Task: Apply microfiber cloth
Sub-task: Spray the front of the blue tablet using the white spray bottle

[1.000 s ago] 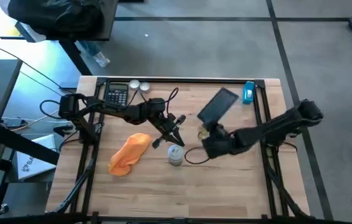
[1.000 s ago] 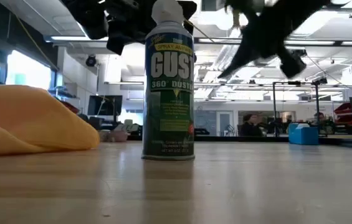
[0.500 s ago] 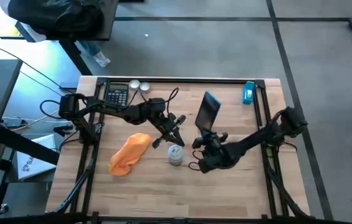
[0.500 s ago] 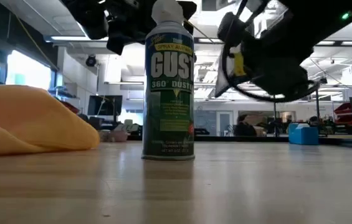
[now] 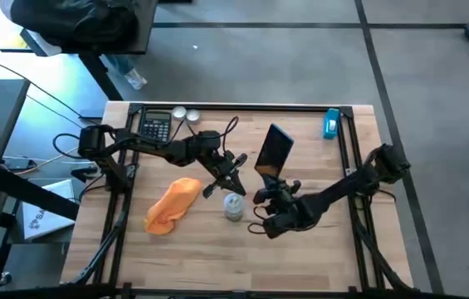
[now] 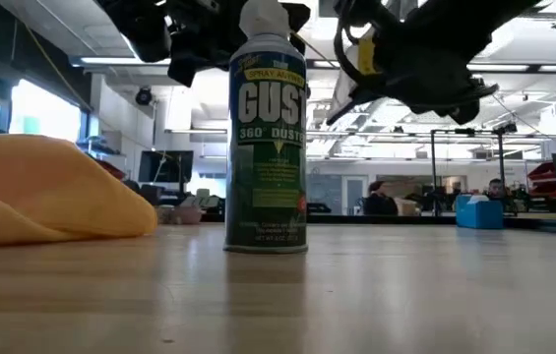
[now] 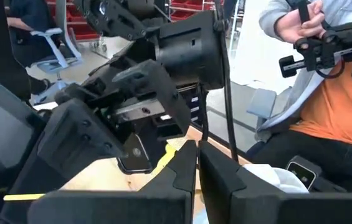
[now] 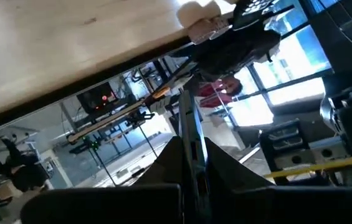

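Note:
The orange microfiber cloth [image 5: 172, 206] lies crumpled on the table's left half, also at the left of the low view [image 6: 51, 192]. Right of it a green spray can [image 5: 233, 206] stands upright [image 6: 268, 138]. My right gripper [image 5: 271, 188] is at the table's middle, just right of the can, shut on a dark flat device [image 5: 275, 149]. My left gripper [image 5: 234, 164] hovers shut above and just beyond the can, holding nothing, about a hand's width right of the cloth. My right gripper pinches the dark device by its near end [image 5: 269, 173] between the two fingers; the wrist view shows the device edge-on [image 8: 187, 127] between them. The device juts out beyond the fingers toward the far edge, steeply tilted and lifted off the table.
A calculator [image 5: 156, 126] and two small round tins [image 5: 186, 115] sit at the far left edge, a blue object [image 5: 331, 123] at the far right. A person in an orange top [image 7: 325, 106] sits at the table's near side. Bare wood lies along the near edge.
My right gripper has moved toward the table's near edge and left, closer to the can, carrying the dark device. The device has tipped up from lying nearly flat to steeply tilted. The cloth, the can and my left arm have kept still.

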Controlling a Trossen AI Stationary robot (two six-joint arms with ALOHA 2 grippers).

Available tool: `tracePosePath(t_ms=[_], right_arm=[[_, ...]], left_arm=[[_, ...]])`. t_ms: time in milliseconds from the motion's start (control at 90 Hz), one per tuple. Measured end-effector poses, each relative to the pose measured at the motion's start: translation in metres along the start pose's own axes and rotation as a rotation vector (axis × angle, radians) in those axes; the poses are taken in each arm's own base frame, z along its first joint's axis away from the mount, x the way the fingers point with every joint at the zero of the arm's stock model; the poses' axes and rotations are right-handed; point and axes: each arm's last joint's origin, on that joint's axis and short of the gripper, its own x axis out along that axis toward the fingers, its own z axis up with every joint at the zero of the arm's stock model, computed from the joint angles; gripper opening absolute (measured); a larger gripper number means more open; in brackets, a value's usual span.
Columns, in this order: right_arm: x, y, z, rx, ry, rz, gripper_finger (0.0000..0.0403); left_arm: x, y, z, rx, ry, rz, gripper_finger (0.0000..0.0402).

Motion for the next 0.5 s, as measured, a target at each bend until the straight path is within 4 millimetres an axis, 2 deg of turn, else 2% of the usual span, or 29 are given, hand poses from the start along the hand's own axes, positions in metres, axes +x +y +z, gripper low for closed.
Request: tracePosePath(t_ms=[278, 500], right_arm=[[-0.001, -0.002, -0.004, -0.020, -0.008, -0.003, 0.0000], [-0.011, -0.015, -0.029, 0.107, -0.031, -0.033, 0.0000]], left_arm=[[0.001, -0.001, 0.000, 0.002, 0.000, -0.001, 0.0000], [0.001, -0.001, 0.000, 0.001, 0.001, -0.002, 0.0000]])
